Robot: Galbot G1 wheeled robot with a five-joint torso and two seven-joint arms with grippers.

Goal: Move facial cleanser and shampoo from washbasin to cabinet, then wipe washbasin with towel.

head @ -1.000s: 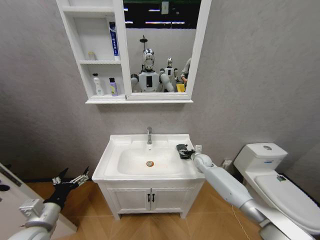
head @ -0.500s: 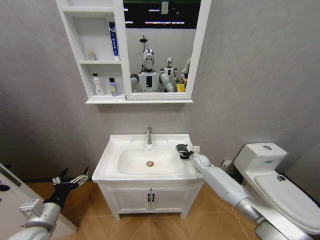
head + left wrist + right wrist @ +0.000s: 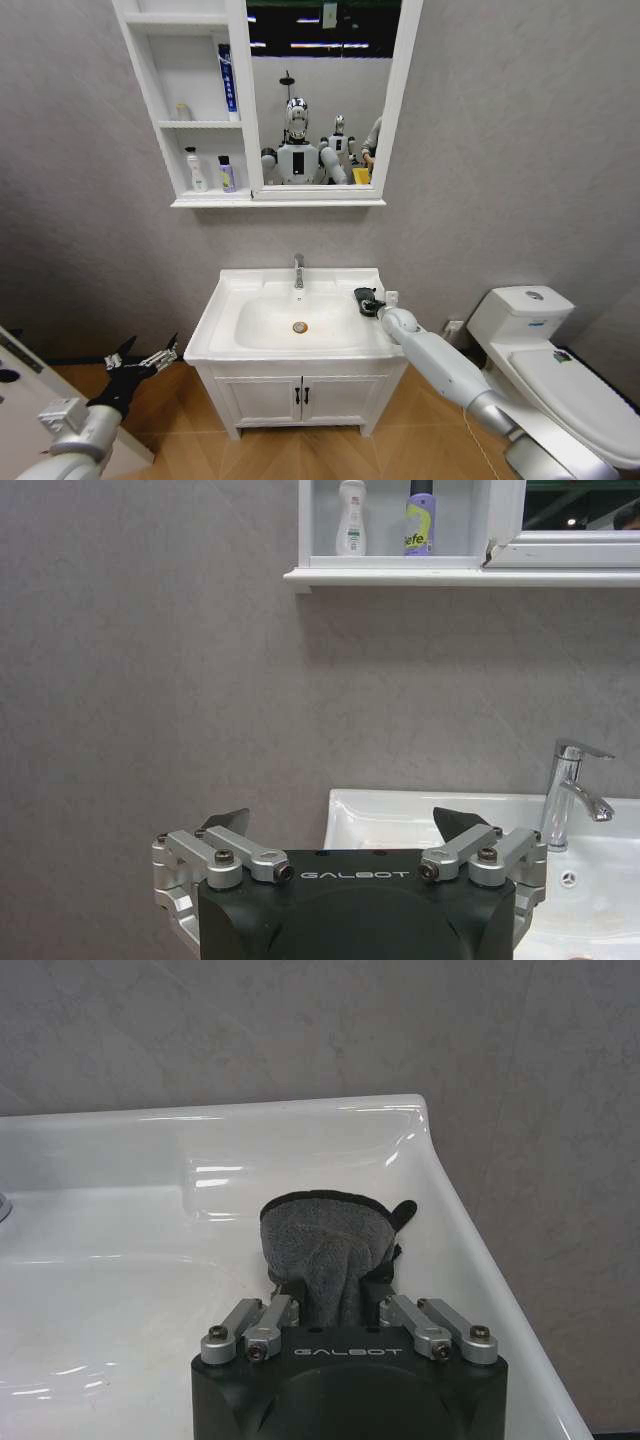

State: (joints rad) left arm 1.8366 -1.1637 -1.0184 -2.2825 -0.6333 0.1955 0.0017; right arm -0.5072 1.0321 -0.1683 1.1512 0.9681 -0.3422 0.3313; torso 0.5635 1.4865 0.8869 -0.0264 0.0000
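Observation:
The white washbasin (image 3: 225,300) stands in the middle of the head view. On its right rim lies the dark grey towel (image 3: 364,296), and my right gripper (image 3: 372,305) is closing on it. In the right wrist view the towel (image 3: 325,1240) bulges out between the fingers of the right gripper (image 3: 335,1290), pressed on the washbasin's (image 3: 300,1130) rim. The cabinet (image 3: 190,90) hangs above, with a white bottle (image 3: 197,172) and a purple-labelled bottle (image 3: 227,175) on its lowest shelf. My left gripper (image 3: 140,358) hangs open, low at the left, beside the vanity.
A chrome faucet (image 3: 298,270) stands at the basin's back, and a round drain (image 3: 300,327) sits in the bowl. A blue tube (image 3: 229,80) stands on the cabinet's middle shelf. A white toilet (image 3: 540,350) is close on the right. The two-door vanity (image 3: 300,395) is below.
My right arm has moved slightly, and its gripper, open before, has begun to close on the towel on the basin's right rim. The left arm has not moved.

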